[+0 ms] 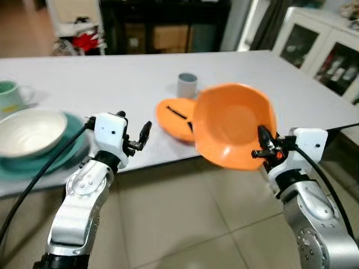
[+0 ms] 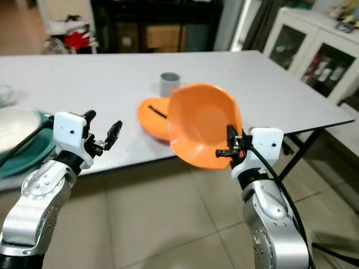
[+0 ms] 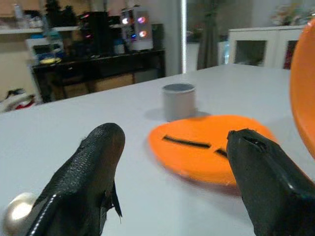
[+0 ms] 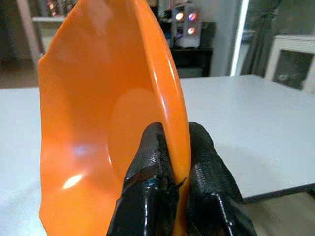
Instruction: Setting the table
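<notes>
My right gripper (image 1: 262, 144) is shut on the rim of an orange bowl (image 1: 235, 126), holding it tilted on edge at the table's front edge; the pinch is plain in the right wrist view (image 4: 172, 142). On the table behind the bowl lies a flat orange plate (image 1: 175, 119) with two black sticks on it, and a grey cup (image 1: 187, 85) stands just beyond. My left gripper (image 1: 134, 126) hangs open and empty near the front edge, left of the orange plate (image 3: 211, 147). A white bowl (image 1: 29, 131) rests on a teal plate (image 1: 76, 147) at the far left.
A pale green mug (image 1: 8, 96) stands behind the white bowl. The grey table (image 1: 112, 78) runs wide and bare toward the back. White glass-door cabinets (image 1: 331, 50) stand at the right and a dark shelf unit (image 1: 162, 28) beyond the table. Tiled floor (image 1: 185, 224) lies below.
</notes>
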Tool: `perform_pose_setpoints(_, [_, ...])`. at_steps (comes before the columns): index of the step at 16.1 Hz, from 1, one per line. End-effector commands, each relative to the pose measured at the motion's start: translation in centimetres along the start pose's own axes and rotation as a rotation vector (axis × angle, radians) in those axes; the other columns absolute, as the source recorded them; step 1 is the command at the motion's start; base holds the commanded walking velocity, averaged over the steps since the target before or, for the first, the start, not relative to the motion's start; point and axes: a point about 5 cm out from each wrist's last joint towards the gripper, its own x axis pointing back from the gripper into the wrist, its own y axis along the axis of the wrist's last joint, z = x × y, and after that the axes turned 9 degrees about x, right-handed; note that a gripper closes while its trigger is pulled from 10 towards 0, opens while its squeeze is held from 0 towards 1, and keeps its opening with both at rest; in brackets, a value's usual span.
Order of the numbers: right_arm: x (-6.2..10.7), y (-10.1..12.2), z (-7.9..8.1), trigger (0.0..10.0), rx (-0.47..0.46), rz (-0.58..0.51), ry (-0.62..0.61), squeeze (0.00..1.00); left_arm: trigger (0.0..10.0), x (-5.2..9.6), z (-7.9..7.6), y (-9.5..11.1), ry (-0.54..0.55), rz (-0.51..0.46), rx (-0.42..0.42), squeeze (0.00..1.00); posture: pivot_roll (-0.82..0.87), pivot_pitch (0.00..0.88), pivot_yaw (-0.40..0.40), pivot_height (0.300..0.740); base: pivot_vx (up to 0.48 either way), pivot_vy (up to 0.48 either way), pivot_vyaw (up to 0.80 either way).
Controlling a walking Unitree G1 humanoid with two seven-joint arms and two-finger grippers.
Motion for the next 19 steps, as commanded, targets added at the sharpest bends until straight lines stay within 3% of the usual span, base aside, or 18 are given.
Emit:
perform_pose_setpoints(1, [0.0, 0.9, -1.1, 10.0, 0.016, -0.031, -0.035, 0.0, 10.0, -0.3, -0.9, 0.1, -0.038, -0.002, 0.004, 0.0, -0.15, 0.0, -0.069, 0.74, 0.345, 0.0, 0.0])
perform_pose_setpoints(12, [-1.5, 1.6, -1.9, 10.0, 0.024, -0.018, 0.067, 0.0, 10.0, 0.1, -0.7, 0.1, -0.033, 0.001, -0.009, 0.0, -0.14, 0.0, -0.09, 0.74, 0.344, 0.0, 0.0])
perform_pose_setpoints(15, [-2.6, 1.6, -2.9, 10.0, -0.108, 0.032, 0.086, 0.0, 10.0, -0.1, -0.7, 0.7, -0.083, 0.012, -0.035, 0.0, -0.13, 0.0, -0.085, 0.74, 0.175, 0.0, 0.0])
perform_pose_setpoints(17, [-4.0, 1.5, -3.3, 10.0, -0.241, 0.078, 0.127, 0.0, 10.0, -0.3, -0.8, 1.3, -0.151, 0.005, -0.062, 0.0, -0.14, 0.0, -0.079, 0.74, 0.0, 0.0, 0.0])
perform_pose_setpoints(19, [-5.7, 1.4, -3.4, 10.0, -0.307, 0.126, 0.151, 0.0, 10.0, -0.4, -0.9, 1.8, -0.228, 0.012, -0.079, 0.0, -0.14, 0.0, -0.072, 0.74, 0.0, 0.0, 0.0])
